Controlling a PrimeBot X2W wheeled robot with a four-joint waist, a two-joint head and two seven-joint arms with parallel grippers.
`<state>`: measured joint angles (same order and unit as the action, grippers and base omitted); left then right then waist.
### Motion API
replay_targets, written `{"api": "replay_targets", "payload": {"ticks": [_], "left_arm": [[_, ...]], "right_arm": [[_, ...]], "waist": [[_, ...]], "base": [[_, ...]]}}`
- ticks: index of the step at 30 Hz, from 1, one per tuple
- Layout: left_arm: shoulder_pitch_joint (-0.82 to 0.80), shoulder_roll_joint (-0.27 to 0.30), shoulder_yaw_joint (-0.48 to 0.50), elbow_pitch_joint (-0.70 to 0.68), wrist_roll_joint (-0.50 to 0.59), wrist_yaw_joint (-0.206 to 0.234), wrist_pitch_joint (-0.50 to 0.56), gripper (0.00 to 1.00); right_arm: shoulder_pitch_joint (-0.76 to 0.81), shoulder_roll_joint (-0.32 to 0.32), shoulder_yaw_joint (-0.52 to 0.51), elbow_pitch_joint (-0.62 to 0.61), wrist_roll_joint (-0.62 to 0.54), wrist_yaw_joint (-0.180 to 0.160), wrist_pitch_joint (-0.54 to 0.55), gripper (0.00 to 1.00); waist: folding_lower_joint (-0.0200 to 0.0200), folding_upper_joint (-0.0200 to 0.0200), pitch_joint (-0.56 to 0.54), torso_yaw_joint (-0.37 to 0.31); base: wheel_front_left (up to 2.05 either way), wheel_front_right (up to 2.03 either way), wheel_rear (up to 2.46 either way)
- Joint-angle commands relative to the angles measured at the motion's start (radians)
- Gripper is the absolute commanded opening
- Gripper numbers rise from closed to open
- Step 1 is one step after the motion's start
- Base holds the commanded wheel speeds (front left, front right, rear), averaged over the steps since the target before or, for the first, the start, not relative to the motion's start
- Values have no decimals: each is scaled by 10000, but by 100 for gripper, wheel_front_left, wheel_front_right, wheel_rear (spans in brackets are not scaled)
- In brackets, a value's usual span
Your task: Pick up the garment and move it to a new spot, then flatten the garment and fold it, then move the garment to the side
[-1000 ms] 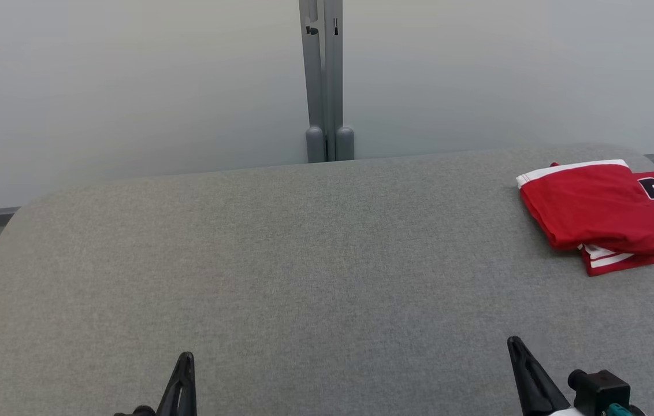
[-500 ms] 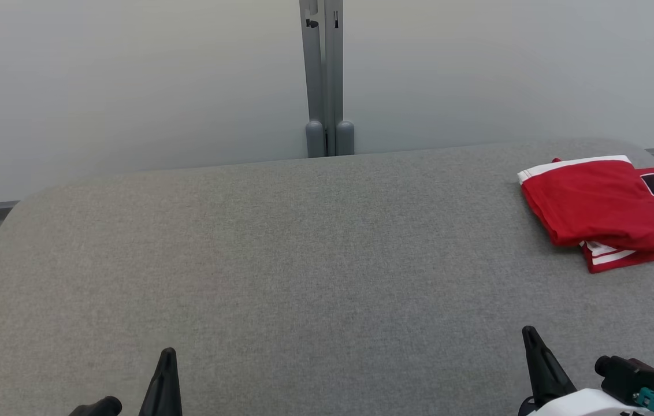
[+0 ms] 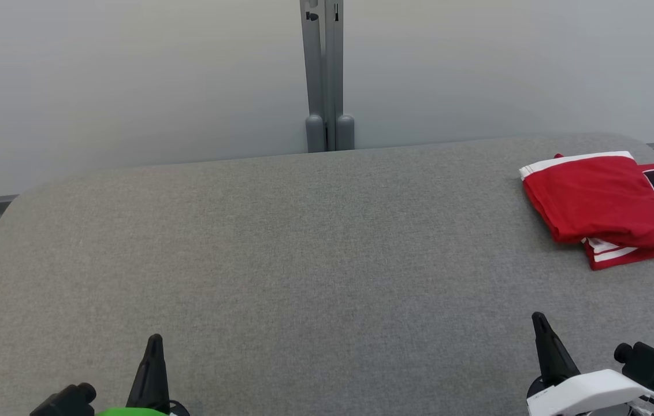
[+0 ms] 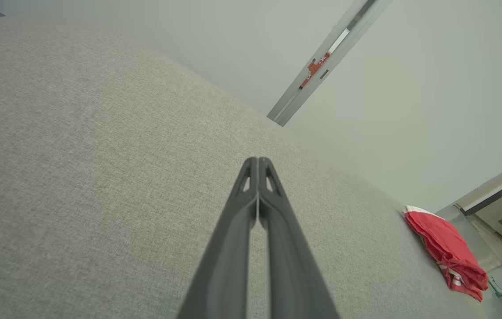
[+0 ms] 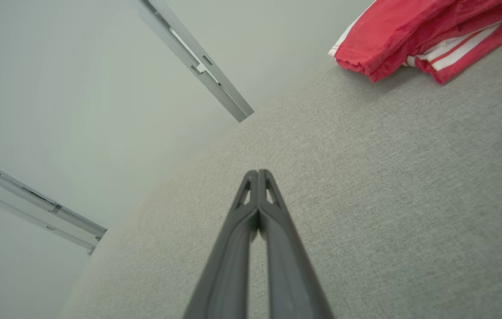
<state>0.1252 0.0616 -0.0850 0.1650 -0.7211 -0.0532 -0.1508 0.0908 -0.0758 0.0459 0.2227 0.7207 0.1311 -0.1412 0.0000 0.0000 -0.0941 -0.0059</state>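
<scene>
1. Head view: the folded garment lies at the desk's far right corner. The left gripper and right gripper sit over the desk's near edge, both closed and empty.
2. Left wrist view: the left gripper is pinched together over bare desk, well apart from the garment.
3. Right wrist view: the right gripper is closed on nothing, with the garment nearer. The task looks finished, so any parking move should stay clear of the fold.
</scene>
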Motion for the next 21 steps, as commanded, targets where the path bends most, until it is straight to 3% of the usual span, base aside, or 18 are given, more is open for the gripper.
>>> {"api": "replay_targets", "payload": {"ticks": [1, 21], "left_arm": [[-363, 105, 101, -92, -400, -83, 71, 0], [-951, 152, 509, 135, -2972, -292, 706, 0]], "right_arm": [[-335, -44, -73, -95, 380, 0, 77, 0], [-824, -20, -434, -15, 2912, 0, 723, 0]], "waist": [[0, 0, 17, 1], [0, 0, 218, 13]], "base": [[0, 0, 0], [0, 0, 0]]}}
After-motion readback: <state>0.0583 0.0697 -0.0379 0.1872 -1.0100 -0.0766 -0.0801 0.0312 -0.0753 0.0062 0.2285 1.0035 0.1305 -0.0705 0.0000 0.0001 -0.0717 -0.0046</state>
